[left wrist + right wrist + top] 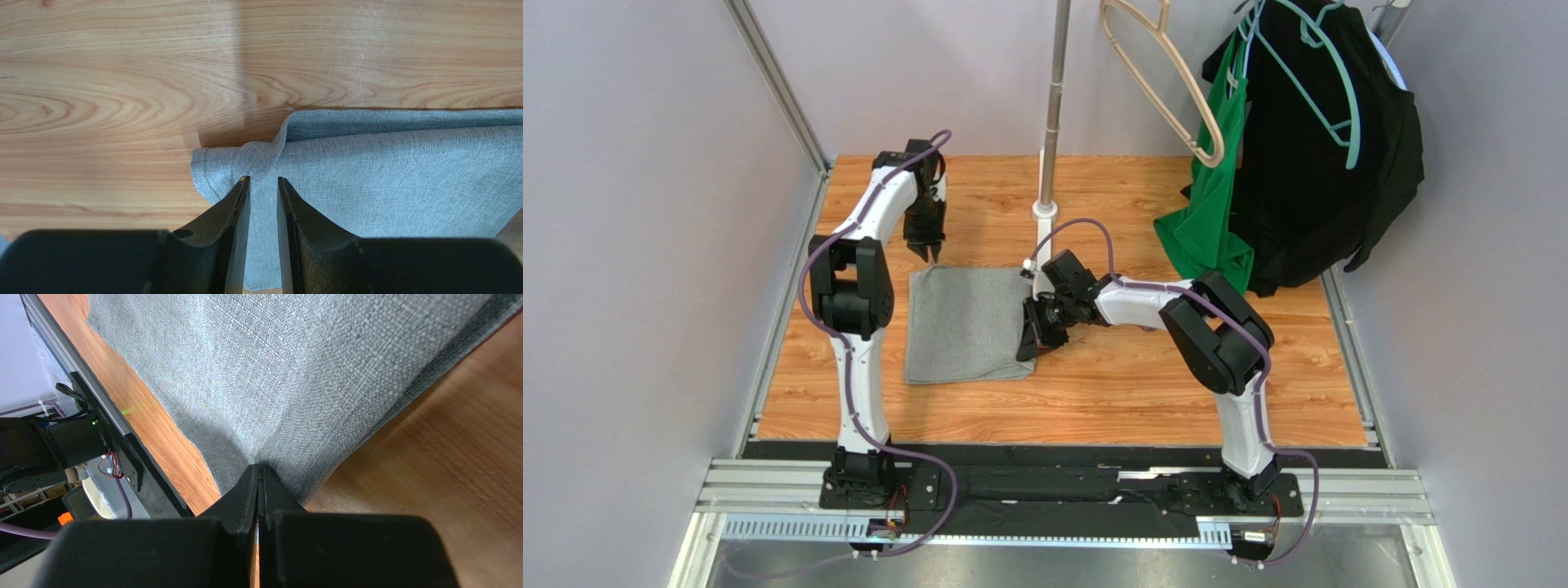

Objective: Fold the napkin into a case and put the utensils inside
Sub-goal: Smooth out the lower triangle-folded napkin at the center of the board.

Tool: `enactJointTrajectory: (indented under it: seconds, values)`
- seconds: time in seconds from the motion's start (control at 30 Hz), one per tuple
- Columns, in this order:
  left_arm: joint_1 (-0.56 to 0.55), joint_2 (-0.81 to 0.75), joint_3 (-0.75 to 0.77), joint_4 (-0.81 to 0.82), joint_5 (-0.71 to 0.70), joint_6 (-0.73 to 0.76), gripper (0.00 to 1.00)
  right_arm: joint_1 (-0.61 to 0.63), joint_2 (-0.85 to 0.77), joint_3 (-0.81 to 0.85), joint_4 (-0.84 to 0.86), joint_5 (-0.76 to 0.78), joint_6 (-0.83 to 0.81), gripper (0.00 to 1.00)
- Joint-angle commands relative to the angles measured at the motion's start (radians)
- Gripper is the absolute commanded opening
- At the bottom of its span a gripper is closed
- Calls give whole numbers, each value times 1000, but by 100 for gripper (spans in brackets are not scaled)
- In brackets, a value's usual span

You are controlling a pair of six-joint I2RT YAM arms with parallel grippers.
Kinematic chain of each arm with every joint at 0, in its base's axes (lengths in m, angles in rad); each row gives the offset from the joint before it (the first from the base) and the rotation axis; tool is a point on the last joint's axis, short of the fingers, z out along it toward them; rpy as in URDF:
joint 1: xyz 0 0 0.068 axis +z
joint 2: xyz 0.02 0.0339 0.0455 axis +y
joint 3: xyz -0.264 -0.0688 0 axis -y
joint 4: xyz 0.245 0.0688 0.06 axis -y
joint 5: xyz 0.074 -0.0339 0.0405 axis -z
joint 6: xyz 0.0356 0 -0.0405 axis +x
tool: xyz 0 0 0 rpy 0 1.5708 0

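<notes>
The heather-grey napkin (pixel 967 325) lies folded on the wooden table left of centre. My left gripper (pixel 928 245) hovers at its far left corner; in the left wrist view the jaws (pixel 263 179) stand a narrow gap apart over the napkin (pixel 393 171), just short of a raised crease at the corner. My right gripper (pixel 1032 333) is at the napkin's right edge. In the right wrist view it (pixel 260 467) is shut on the edge of the napkin (pixel 276 367), which is drawn up into a pinch. The utensils are out of view.
A metal rack pole (pixel 1053 110) stands at the back centre. A green garment (pixel 1216 208) and a black garment (pixel 1320 147) hang at the back right with hangers. Grey walls close both sides. A black rail (pixel 1063 484) runs along the near edge.
</notes>
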Motion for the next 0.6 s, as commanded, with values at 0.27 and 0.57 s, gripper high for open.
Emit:
enactJointTrajectory:
  seconds: [0.27,0.57]
  values:
    - [-4,25,-1,-30,-16,25,32,-1,15,-11,41,3,3,0]
    - [0,63,50,-25,-72,14,16,-1,15,-17,43,6,6,0]
